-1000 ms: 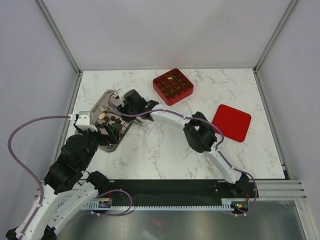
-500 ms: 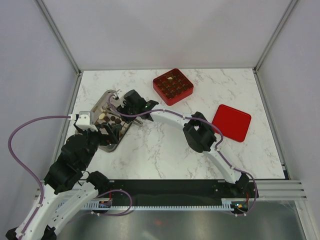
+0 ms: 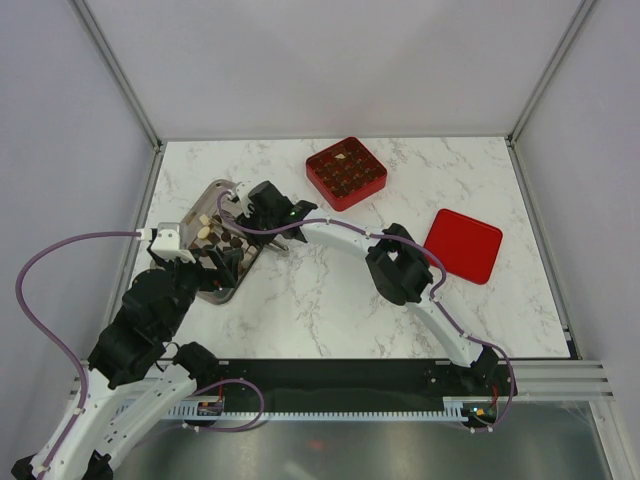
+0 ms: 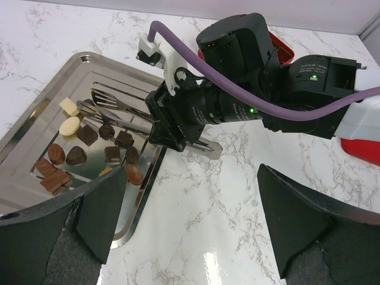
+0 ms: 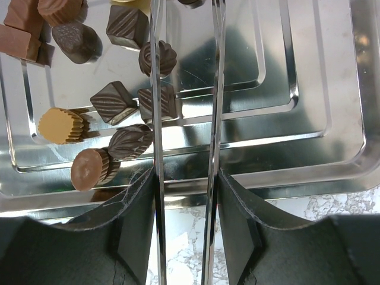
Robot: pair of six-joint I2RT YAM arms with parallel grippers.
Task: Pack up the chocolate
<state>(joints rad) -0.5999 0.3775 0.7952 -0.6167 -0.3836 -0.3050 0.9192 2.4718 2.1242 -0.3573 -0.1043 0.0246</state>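
Observation:
The chocolate (image 4: pixel 89 148) lies as several small dark pieces and a few cream ones in a steel tray (image 4: pixel 35 113), which shows from above at the table's left (image 3: pixel 203 203). My right gripper (image 5: pixel 185 208) holds metal tongs (image 5: pixel 156 119), whose two arms run out over the tray floor beside the chocolate (image 5: pixel 119 101). The arms stand apart and their tips run out of the right wrist view. In the left wrist view the tongs (image 4: pixel 116 113) reach among the pieces. My left gripper (image 4: pixel 190 219) hangs open high over the tray.
A red box with gridded compartments (image 3: pixel 346 172) sits at the back centre, some cells filled. Its red lid (image 3: pixel 463 245) lies flat to the right. The right arm (image 3: pixel 400 265) arches across the middle of the table. Grey walls close the sides.
The right gripper with the tongs has shifted slightly over the tray. The left arm has not moved.

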